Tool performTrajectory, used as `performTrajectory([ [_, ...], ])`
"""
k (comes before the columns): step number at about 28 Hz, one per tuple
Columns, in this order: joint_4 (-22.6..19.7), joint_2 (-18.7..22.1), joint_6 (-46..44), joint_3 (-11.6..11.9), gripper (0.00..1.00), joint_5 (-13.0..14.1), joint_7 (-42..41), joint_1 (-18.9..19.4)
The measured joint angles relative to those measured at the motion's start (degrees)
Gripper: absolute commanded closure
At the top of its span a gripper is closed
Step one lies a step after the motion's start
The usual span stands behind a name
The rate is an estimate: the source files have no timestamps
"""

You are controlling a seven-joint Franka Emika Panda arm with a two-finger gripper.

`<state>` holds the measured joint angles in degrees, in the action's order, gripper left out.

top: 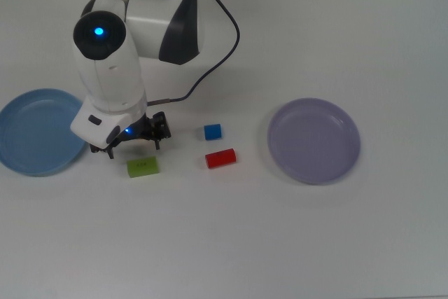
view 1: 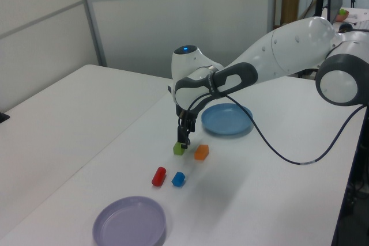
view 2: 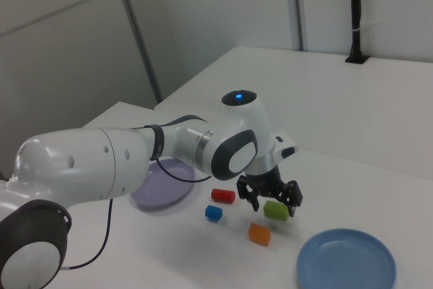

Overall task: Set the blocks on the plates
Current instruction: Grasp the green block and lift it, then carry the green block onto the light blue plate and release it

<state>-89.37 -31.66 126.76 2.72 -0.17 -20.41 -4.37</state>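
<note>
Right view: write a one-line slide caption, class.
Open gripper above green block on white table; orange block, blue plate nearer the camera.

In the top view my own arm covers the orange block entirely. My pincer (view 2: 272, 203) hides part of the green block (view 2: 275, 210) in the right view, and the lavender plate (view 2: 162, 185) sits half behind my arm there.

White tabletop (view 1: 69, 142) before pale panelled walls (view 1: 144, 21) with grey metal posts (view 1: 91, 18), a cluttered desk (view 1: 311, 56) behind at the left view's right.
</note>
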Motion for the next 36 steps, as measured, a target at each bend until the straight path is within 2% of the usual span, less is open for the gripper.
performTrajectory([
  [6, 0.0, -2.1, 4.7, -0.1, 0.01, 0.0, 0.9, 0.5],
  [8, 0.0, -3.1, 6.5, -0.2, 0.07, 0.0, 1.7, 0.6],
  [9, 0.0, -3.4, 7.1, -0.2, 0.13, 0.0, 2.0, 0.6],
  [10, 0.0, -3.7, 7.4, -0.2, 0.41, 0.0, 2.3, 0.6],
  [11, 0.0, -3.9, 7.7, -0.1, 0.54, 0.0, 2.8, 0.6],
  [15, 0.2, -3.9, 7.8, -0.2, 0.79, 0.1, 4.3, 0.7],
  [16, 0.3, -3.9, 7.8, -0.1, 0.83, 0.1, 5.0, 0.7],
  [23, 1.1, -3.1, 7.8, -0.1, 0.85, 0.2, 6.3, 0.6],
  [28, 1.7, -0.1, 5.1, 0.0, 0.85, 0.5, 6.5, -0.4],
  [32, 1.7, 3.3, 1.7, 0.4, 0.84, 0.6, 6.5, -2.7],
  [36, 1.6, 4.5, 0.7, 0.5, 0.84, 0.6, 6.5, -6.2],
])
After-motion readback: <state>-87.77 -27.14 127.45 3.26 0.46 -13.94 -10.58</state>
